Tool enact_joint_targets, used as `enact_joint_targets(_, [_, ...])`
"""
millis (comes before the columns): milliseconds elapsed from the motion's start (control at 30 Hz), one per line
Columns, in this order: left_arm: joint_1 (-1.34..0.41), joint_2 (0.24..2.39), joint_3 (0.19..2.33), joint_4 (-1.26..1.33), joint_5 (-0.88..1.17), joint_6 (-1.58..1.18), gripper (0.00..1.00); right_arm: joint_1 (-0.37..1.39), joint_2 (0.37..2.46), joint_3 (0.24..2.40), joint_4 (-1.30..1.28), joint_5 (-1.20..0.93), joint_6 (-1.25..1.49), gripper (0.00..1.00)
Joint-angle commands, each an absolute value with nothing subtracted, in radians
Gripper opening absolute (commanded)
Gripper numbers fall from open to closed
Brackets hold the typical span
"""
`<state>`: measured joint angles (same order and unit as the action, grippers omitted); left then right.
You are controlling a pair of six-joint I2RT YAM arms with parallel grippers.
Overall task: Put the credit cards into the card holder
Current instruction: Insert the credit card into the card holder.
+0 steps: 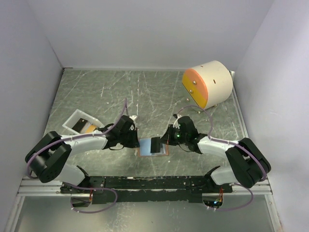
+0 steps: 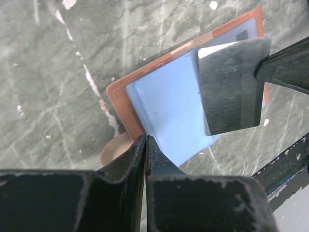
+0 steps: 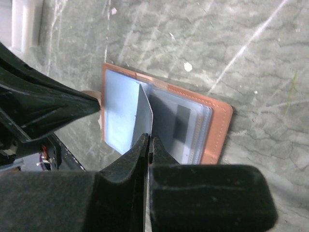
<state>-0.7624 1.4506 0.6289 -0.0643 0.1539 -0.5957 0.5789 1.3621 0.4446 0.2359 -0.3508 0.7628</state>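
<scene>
Card holder [image 2: 120,104] open between pincers, left pincer [image 2: 146,138] pinching its edge, right pincer [image 3: 148,138] clamping dark card [image 2: 231,87] above it.

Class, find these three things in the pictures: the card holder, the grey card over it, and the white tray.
card holder [image 2: 125,108], left wrist view, salmon leather border.
grey card [image 2: 231,87], left wrist view, middle of its face.
white tray [image 1: 71,119], top external view, left rim.

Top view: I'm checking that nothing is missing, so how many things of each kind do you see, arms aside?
cards: 3 (held card; dark card and orange card in the tray)
card holder: 1
tray: 1
cylinder: 1
Total: 6
</scene>
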Motion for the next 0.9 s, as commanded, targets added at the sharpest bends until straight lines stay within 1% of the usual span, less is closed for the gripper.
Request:
enact_joint_targets(0, [-0.773,1.405,0.593,-0.095,0.070,-0.610,0.13,0.573,1.347,0.399,0.256,-0.344,0.754,0.00])
enact_joint_targets(300, [-0.774,1.450,0.564,-0.040,0.110,-0.621,0.11,0.575,1.365,0.382,0.262,-0.350,0.750,0.00])
enact_joint_targets(867, [-0.780,1.439,0.556,-0.049,0.093,-0.621,0.11,0.575,1.397,0.402,0.259,-0.375,0.733,0.00])
